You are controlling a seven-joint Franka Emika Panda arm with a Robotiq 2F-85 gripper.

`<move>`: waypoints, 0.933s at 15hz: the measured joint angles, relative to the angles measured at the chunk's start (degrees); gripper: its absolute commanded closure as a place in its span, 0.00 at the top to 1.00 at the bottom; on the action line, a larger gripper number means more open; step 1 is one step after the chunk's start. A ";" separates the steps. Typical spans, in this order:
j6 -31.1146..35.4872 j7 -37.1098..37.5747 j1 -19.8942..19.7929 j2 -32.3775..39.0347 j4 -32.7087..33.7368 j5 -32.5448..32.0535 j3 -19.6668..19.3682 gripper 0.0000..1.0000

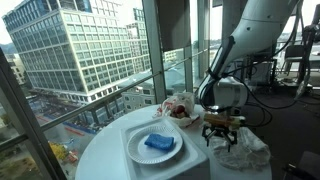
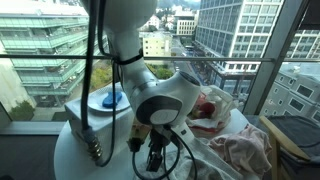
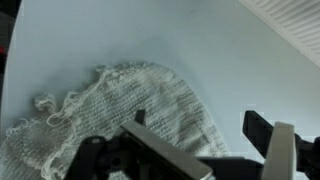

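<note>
My gripper hangs open just above the round white table, fingers pointing down, with nothing between them. In the wrist view the gripper is over the edge of a white knitted cloth. One dark fingertip is above the cloth and the other is above bare table. The cloth lies crumpled on the table beside the gripper in both exterior views, cloth. From the opposite side the gripper is partly hidden by the arm's wrist.
A white plate carries a blue sponge-like thing, blue thing. A red and white bundle sits near the window, bundle. Glass walls meet at a corner by the table. Cables hang off the arm.
</note>
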 measured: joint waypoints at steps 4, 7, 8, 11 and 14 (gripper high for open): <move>1.39 0.96 0.57 1.76 -0.02 0.96 -0.65 1.00; 1.88 0.91 0.46 2.50 0.07 2.15 -0.97 1.00; 2.00 0.91 0.46 2.86 0.18 2.34 -0.97 1.00; 2.93 1.00 0.46 4.45 0.70 2.40 -1.10 1.00; 3.20 1.03 0.39 6.02 1.62 2.61 -1.53 0.74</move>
